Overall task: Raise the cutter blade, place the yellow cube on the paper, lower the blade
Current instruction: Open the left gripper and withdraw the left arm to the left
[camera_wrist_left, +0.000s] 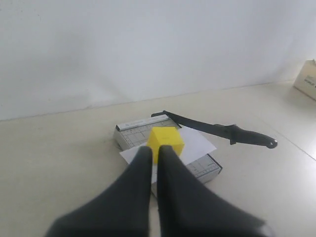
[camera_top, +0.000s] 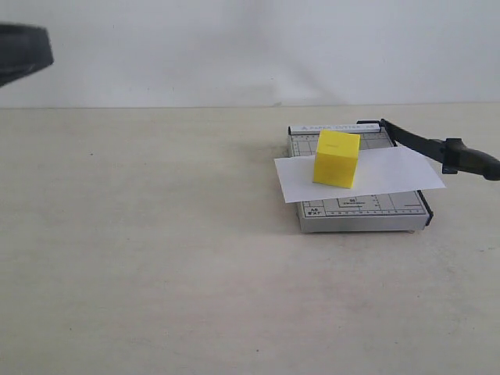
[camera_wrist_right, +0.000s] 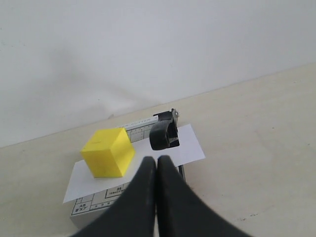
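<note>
Lowering the cutter blade [camera_top: 426, 143] remains, I judge; yellow cube [camera_top: 337, 158] sits on the paper [camera_top: 398, 173] near bench's [camera_top: 156, 258] right edge. Left hand [camera_wrist_left: 154, 150], right hand [camera_wrist_right: 156, 163] pressed together, empty; handle [camera_top: 473, 160] needs pushing down.

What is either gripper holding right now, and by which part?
Nothing. Left gripper and right gripper are both shut and empty; the yellow cube sits free on the paper, the cutter blade untouched.

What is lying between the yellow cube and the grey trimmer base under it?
The white paper: the yellow cube sits on the sheet, and the sheet lies across the grey trimmer base. The exterior view shows it clearly.
</note>
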{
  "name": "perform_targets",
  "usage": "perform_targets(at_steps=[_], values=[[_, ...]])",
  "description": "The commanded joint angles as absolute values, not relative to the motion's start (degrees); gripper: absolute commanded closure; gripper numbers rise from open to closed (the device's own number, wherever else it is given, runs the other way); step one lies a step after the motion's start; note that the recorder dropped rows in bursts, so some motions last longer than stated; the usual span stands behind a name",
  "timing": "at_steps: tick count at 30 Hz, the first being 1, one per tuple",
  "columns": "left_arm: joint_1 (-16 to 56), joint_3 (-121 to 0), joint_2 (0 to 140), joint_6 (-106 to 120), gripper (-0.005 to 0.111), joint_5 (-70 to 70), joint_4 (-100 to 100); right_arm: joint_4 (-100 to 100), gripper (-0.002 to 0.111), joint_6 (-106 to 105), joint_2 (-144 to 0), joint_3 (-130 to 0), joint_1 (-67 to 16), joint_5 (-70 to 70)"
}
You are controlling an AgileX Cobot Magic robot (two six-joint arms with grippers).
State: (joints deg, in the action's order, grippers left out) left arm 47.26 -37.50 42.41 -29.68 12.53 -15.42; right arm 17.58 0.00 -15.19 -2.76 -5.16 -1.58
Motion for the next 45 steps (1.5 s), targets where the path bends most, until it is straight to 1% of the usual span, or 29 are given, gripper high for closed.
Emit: perform_targets(at_steps=[1, 5, 10, 14, 20, 22, 24, 27, 31, 33, 35, 37, 39, 40, 41, 42, 45], values=[[47.1, -27.0, 34.0, -34.7, 0.102, 6.0, -15.9, 17.4, 0.108, -0.6, -15.1, -2.8, -5.2, -2.4], [47.1, -18.9, 27.8, -37.4, 0.102, 1.2, -15.4, 17.4, 0.108, -0.6, -15.1, -2.8, -5.2, -2.4], [47.1, -13.1, 21.9, -38.1, 0.102, 0.4, -15.4, 17.4, 0.108, -0.6, -15.1, -2.8, -5.2, -2.2], [47.1, -10.5, 20.0, -38.1, 0.102, 0.4, -15.4, 17.4, 0.108, -0.6, -15.1, -2.8, -5.2, -3.0], [47.1, -7.3, 19.9, -38.1, 0.102, 1.3, -15.4, 17.4, 0.108, -0.6, -15.1, -2.8, -5.2, -9.8], [47.1, -5.7, 19.9, -38.1, 0.102, 1.3, -15.4, 17.4, 0.108, -0.4, -15.1, -3.1, -5.2, -9.9], [47.1, -4.1, 19.9, -38.1, 0.102, 1.3, -15.4, 17.4, 0.108, -0.3, -15.1, -4.3, -5.2, -7.7], [47.1, -2.5, 19.9, -38.2, 0.102, 1.3, -14.5, 17.1, 0.108, -1.7, -15.1, -8.2, -5.2, 2.0], [47.1, -1.5, 19.9, -38.2, 0.102, 1.4, -14.3, 17.0, 0.107, -9.5, -15.2, -15.6, -5.2, 13.0], [47.1, -1.5, 19.9, -38.2, 0.102, 1.6, -14.3, 15.4, 0.101, -9.8, -16.5, -20.3, -5.2, 16.8], [47.0, -1.5, 19.9, -38.2, 0.102, 1.6, -14.3, 12.6, 0.089, -8.5, -19.1, -25.0, -5.2, 22.2], [47.0, -1.5, 19.9, -38.2, 0.102, 1.6, -14.3, 8.0, 0.070, -4.5, -23.1, -30.2, -5.2, 27.8], [47.0, -1.5, 19.9, -38.2, 0.102, 1.6, -14.3, 3.1, 0.045, 1.2, -28.1, -35.4, -5.2, 32.8], [47.0, -1.5, 19.9, -38.2, 0.102, 1.6, -14.3, 1.2, 0.036, 3.7, -30.3, -37.6, -5.2, 34.9], [47.0, -1.5, 19.9, -38.2, 0.102, 1.6, -14.3, -0.5, 0.033, 5.6, -33.4, -40.3, -5.2, 37.2], [47.0, -1.5, 19.9, -38.2, 0.102, 1.6, -14.3, -1.5, 0.033, 6.0, -36.8, -43.1, -5.2, 41.2], [47.0, -1.5, 19.9, -38.2, 0.102, 1.6, -14.3, -1.6, 0.039, 4.2, -48.2, -51.4, -5.2, 51.1]])
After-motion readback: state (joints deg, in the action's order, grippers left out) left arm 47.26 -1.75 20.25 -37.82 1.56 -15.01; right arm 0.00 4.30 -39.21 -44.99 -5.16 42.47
